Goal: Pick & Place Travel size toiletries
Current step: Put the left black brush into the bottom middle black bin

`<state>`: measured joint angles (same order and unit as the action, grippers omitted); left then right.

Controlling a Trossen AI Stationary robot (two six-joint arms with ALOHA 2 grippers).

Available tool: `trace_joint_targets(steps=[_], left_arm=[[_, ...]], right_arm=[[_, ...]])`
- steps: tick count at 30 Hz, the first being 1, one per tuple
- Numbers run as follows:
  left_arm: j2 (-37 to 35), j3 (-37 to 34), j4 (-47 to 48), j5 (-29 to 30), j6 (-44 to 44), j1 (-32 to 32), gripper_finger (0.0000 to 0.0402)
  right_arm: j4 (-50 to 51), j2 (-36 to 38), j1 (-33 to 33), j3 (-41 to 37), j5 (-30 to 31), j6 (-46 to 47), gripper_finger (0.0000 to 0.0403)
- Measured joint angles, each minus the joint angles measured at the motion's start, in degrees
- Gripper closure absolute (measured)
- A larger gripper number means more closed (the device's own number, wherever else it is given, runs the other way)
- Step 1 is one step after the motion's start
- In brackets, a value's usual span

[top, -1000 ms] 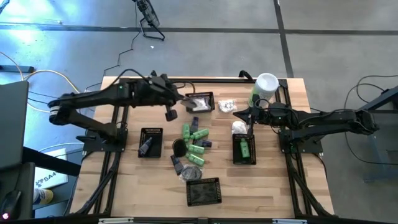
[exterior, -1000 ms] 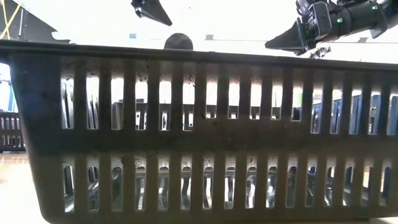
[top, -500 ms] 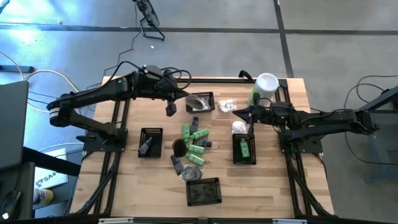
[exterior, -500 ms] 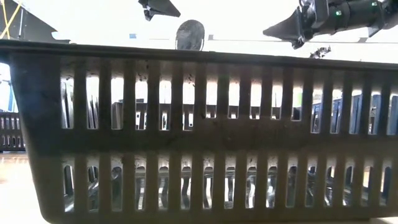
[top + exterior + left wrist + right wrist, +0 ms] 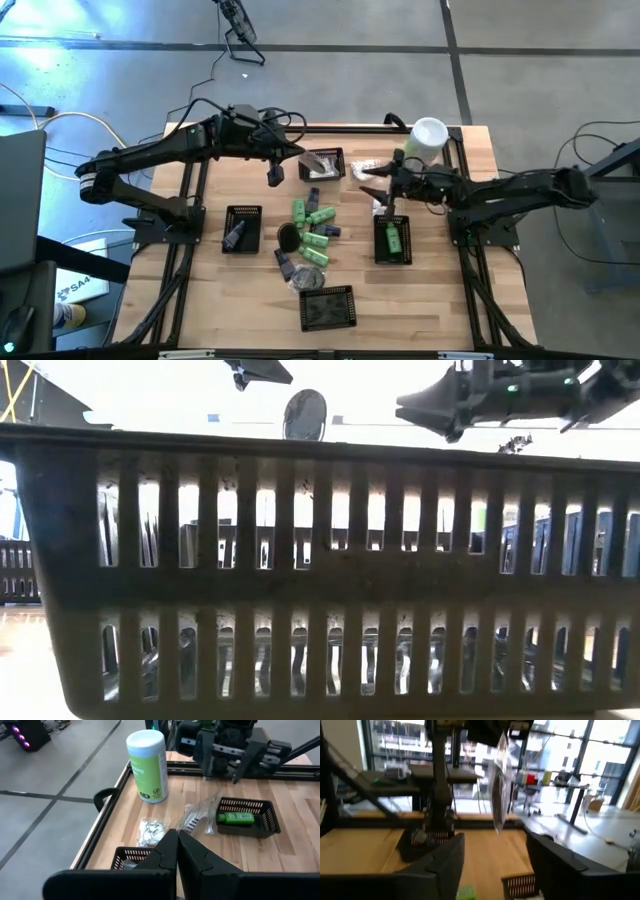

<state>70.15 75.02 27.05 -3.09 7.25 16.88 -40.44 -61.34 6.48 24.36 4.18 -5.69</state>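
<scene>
Over the table [image 5: 220, 300], left hand [image 5: 300, 152] pinches a packet [image 5: 322, 162].

Grey concrete floor [image 5: 520, 60] crossed by dark seams surrounds the wooden table [image 5: 230, 290]; tall bright windows [image 5: 600, 755] beyond

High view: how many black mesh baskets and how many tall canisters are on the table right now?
Black mesh baskets: 4
Tall canister: 1
Total: 5
</scene>
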Motion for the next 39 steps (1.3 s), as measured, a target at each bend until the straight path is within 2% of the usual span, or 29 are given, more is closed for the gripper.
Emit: trace_joint_targets(steps=[4, 6, 19, 23, 28, 34, 39], left_arm=[[0.00, 0.00, -0.02, 0.00, -0.02, 0.00, 0.0401], [0.00, 0.00, 0.00, 0.00, -0.02, 0.00, 0.0401], [0.02, 0.00, 0.00, 0.02, -0.10, -0.02, 0.0401], [0.02, 0.00, 0.00, 0.02, -0.11, -0.02, 0.0401], [0.02, 0.00, 0.00, 0.04, -0.09, -0.02, 0.0401], [0.02, 0.00, 0.02, 0.09, -0.07, -0.02, 0.0401], [0.02, 0.00, 0.04, 0.13, -0.05, -0.02, 0.0401]], right_arm=[[-11.58, -7.39, 0.00, 0.06, 0.05, -0.02, 0.0176], [-14.15, -10.53, 0.00, 0.78, -0.10, 0.00, 0.0175], [-14.12, -26.01, 0.34, 12.54, -0.10, 1.44, 0.0175], [-13.74, -29.51, 1.09, 15.38, 0.47, 1.79, 0.0175], [-13.69, -33.23, 1.98, 18.85, -1.56, 4.17, 0.0179], [-14.27, -34.67, 1.95, 21.33, -1.72, 4.06, 0.0182], [-14.28, -34.67, 1.95, 21.66, -1.63, 4.00, 0.0220]])
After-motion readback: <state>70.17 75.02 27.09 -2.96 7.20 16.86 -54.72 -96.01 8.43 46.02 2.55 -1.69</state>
